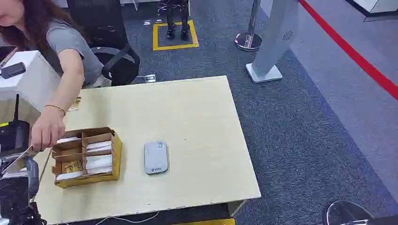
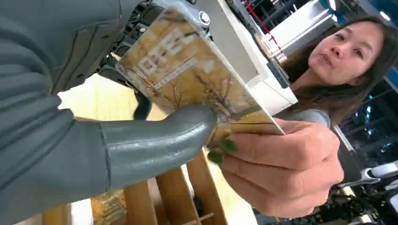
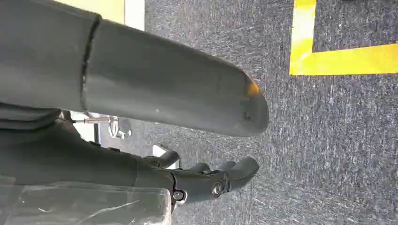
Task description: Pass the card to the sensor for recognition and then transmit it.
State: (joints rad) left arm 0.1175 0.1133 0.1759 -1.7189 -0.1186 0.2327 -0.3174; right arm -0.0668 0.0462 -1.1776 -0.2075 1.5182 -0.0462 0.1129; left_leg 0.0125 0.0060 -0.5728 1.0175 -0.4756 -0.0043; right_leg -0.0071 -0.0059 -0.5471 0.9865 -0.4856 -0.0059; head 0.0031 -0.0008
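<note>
We start with the big pale wooden table [image 1: 187, 140] on grey carpet [image 1: 305, 117], and a person [image 1: 56, 42] in a grey top leans in from its far left corner. On the table sits a cardboard organiser box [image 1: 87, 157] with cards stacked in its compartments, and just beside it, apart, lies the small grey sensor [image 1: 156, 157], flat on the wood. Now the handover: our left hand [image 2: 141, 145] pinches the card [image 2: 187, 75], thumb pressed on its yellow-brown printed face, and the person's hand [image 2: 281, 168] grips the same card at its far end, just off the table's left edge, near the box. Our right hand [image 3: 187, 140] hangs over the carpet near a yellow floor marking [image 3: 328, 56], thumb stretched out, fingers loosely curled and apart, holding nothing.
</note>
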